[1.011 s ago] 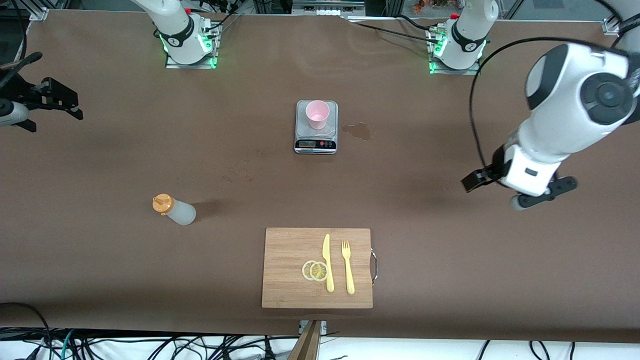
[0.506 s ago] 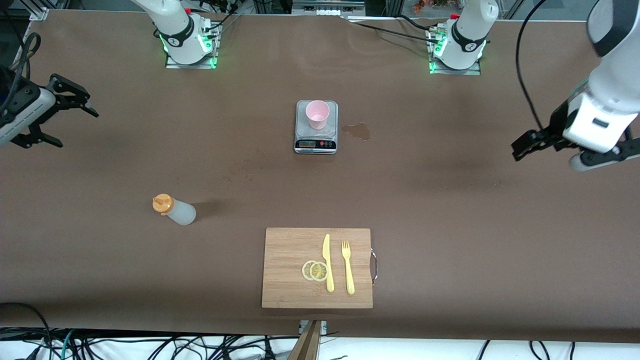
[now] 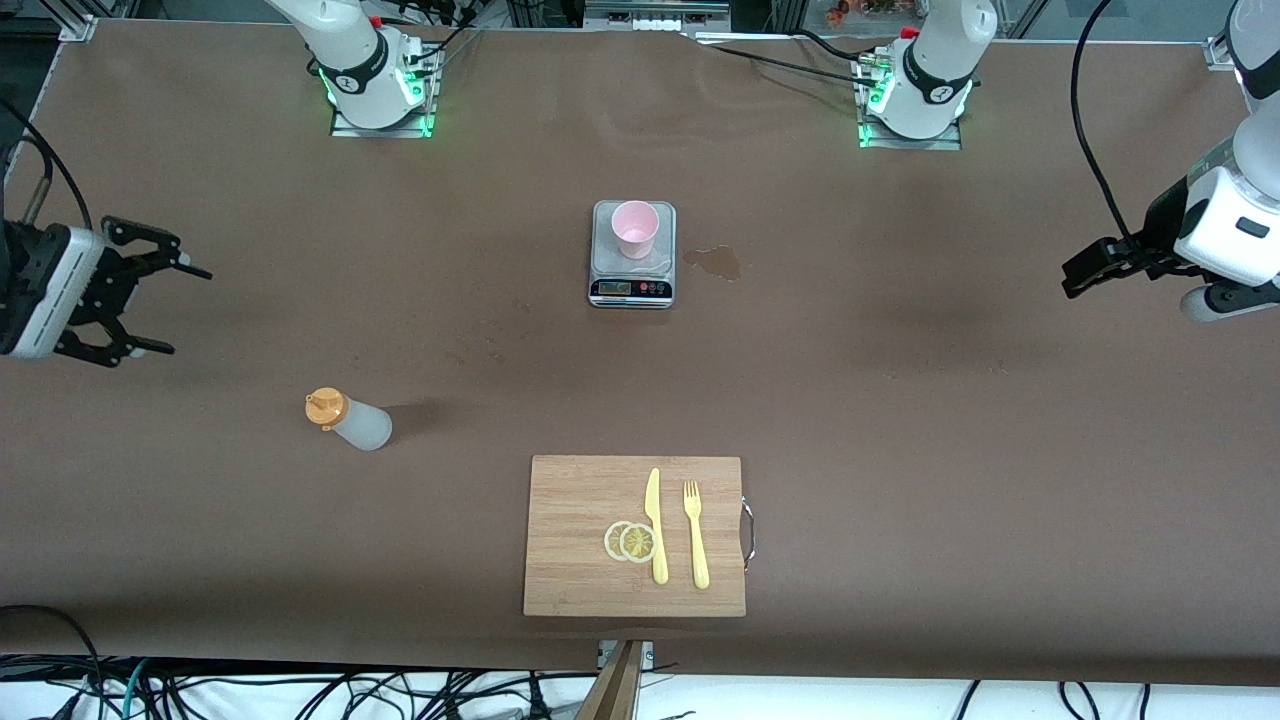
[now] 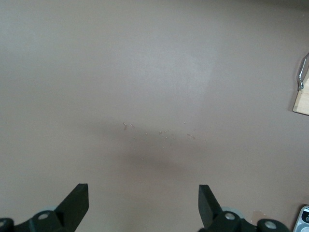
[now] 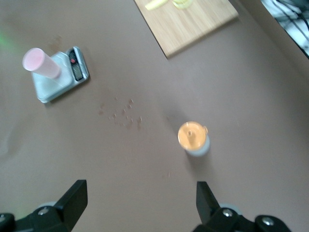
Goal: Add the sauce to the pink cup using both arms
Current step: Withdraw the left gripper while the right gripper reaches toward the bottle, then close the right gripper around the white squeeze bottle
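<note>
The small see-through whitish squeeze bottle with an orange cap (image 3: 348, 419) stands on the brown table (image 3: 900, 450), nearer the front camera than the little pale-pink plastic cup (image 3: 635, 229) on the grey kitchen scale (image 3: 632, 275). The right gripper (image 3: 150, 303) and left gripper (image 3: 1090, 270) hang over the table ends, fingers apart, holding nothing.

The cup (image 3: 635, 228) stands on the scale (image 3: 632, 280) at the table's (image 3: 900, 450) 12 o'clock. The board (image 3: 580, 540) lies at 6 o'clock, with the knife (image 3: 655, 525), fork (image 3: 696, 535) and slices (image 3: 630, 541) on it. The bottle (image 3: 350, 419) stands at 8 o'clock.
</note>
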Robot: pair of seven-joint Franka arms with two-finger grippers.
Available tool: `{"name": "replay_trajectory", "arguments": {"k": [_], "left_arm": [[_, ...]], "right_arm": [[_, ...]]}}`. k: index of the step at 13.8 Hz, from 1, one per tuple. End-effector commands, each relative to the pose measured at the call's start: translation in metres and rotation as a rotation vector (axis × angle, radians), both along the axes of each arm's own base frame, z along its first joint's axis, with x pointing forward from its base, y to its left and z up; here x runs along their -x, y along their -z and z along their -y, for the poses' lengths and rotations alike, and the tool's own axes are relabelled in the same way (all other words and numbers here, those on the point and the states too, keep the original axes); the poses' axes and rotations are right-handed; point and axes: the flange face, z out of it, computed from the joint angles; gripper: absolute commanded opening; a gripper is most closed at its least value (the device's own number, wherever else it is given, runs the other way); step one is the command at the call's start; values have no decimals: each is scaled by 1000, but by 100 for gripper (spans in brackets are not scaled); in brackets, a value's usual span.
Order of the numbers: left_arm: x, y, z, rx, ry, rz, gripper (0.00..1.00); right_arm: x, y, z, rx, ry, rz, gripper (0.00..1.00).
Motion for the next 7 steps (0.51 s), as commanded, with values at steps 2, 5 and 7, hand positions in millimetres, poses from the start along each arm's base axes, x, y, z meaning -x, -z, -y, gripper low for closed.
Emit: {"name": "replay_trajectory", "arguments": {"k": [2,5,7], "left_arm": [[-3,-26,9,7,6,81,100],[-7,-26,21,8,39,78,100],[-12,-13,31,4,56,54,100]], "right_arm": [[-19,52,27,-181,-107,85,100],[-30,118,49,-341,-201,173,100],[-33,155,60,-422,-247,231,100]]}}
